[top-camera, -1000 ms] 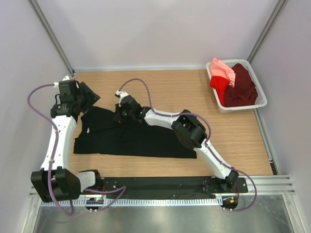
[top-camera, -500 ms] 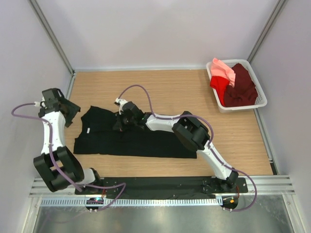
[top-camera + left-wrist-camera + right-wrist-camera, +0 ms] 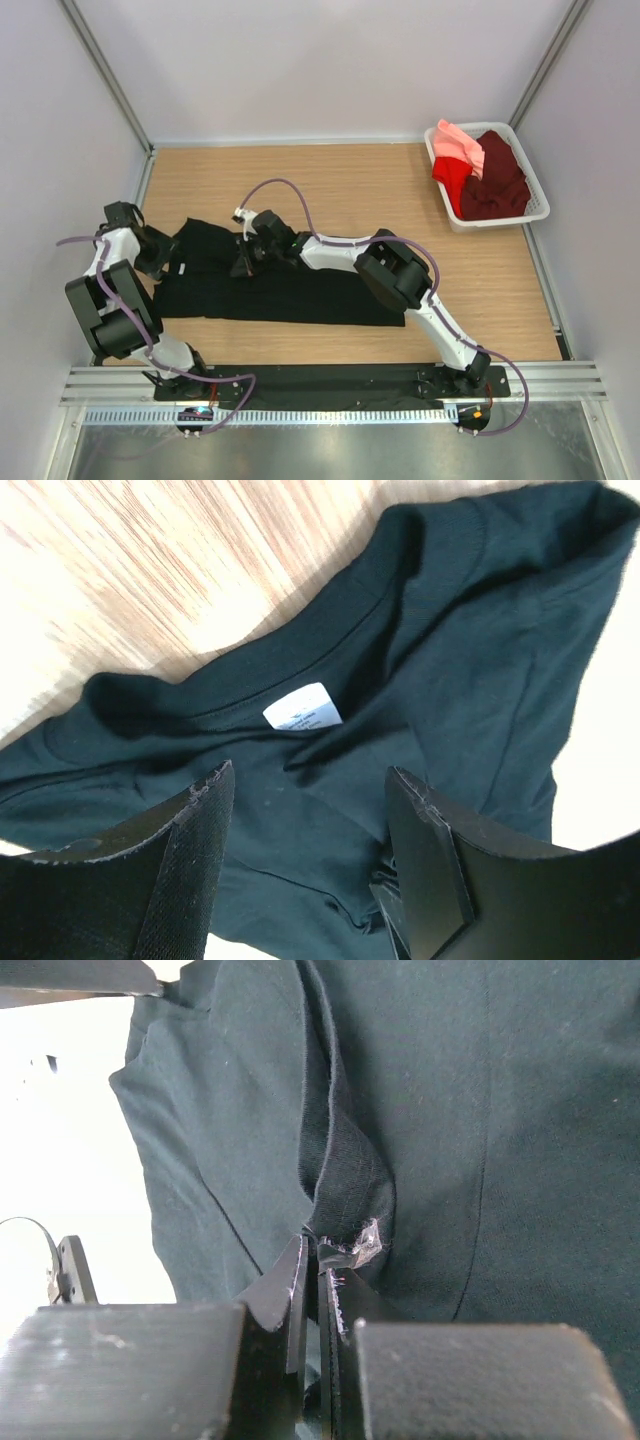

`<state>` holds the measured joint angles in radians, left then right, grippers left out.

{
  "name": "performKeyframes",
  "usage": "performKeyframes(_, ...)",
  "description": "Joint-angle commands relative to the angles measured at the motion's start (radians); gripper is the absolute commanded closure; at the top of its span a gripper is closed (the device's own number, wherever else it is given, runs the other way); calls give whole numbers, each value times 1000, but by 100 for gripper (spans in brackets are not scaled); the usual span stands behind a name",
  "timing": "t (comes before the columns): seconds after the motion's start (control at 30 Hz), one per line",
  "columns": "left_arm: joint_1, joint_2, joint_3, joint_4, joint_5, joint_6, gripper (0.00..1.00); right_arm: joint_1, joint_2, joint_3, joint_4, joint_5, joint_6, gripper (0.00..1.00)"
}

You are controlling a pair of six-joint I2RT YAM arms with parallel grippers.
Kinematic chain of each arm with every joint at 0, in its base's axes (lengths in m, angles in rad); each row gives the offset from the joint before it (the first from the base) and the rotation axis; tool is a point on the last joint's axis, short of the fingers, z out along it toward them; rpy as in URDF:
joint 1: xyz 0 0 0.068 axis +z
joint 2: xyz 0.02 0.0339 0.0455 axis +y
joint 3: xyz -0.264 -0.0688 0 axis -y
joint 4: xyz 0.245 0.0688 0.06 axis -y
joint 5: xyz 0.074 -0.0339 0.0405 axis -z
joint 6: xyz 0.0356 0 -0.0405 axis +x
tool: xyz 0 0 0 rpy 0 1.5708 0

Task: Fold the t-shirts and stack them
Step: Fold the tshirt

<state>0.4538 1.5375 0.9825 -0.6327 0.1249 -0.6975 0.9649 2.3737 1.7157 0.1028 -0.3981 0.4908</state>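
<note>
Black shirt [image 3: 300, 295] directly under both grippers, spread flat on wood, long axis crosswise to the arms, collar end toward the left gripper. Right gripper [image 3: 320, 1252] clamped nearly closed on a raised ridge of that cloth, pinched right at its fingertips, more cloth spreading ahead of it. Left gripper [image 3: 308, 780] partly open, holding nothing, poised just above the collar; white label [image 3: 303, 707] straight ahead of the fingertips, in line with the gap between them. Nearer to the collar end: the left. Likely calls for a drop straight down and a close on collar or shoulder, to match the right's pinch and carry one edge over along the long axis. Other shirts [image 3: 490, 175] heaped in a basket [image 3: 538, 195], well off to the right gripper's right, not yet folded.
</note>
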Motion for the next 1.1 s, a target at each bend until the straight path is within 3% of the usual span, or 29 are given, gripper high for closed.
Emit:
performKeyframes(0.0, 3, 19, 28, 24, 44, 26, 37, 12, -56, -22, 15, -45, -12, 99)
performKeyframes(0.27, 5, 59, 39, 13, 58, 23, 38, 17, -77, -51, 12, -47, -34, 99)
performKeyframes(0.53, 3, 0, 42, -7, 81, -22, 38, 23, -73, -56, 14, -44, -31, 99)
performKeyframes(0.77, 3, -94, 30, -24, -16, -45, 38, 26, -76, -64, 6, -27, -32, 99)
performKeyframes(1.07, -21, -85, 4, 30, 116, -140, 35, 37, -80, -71, 9, -15, -40, 99)
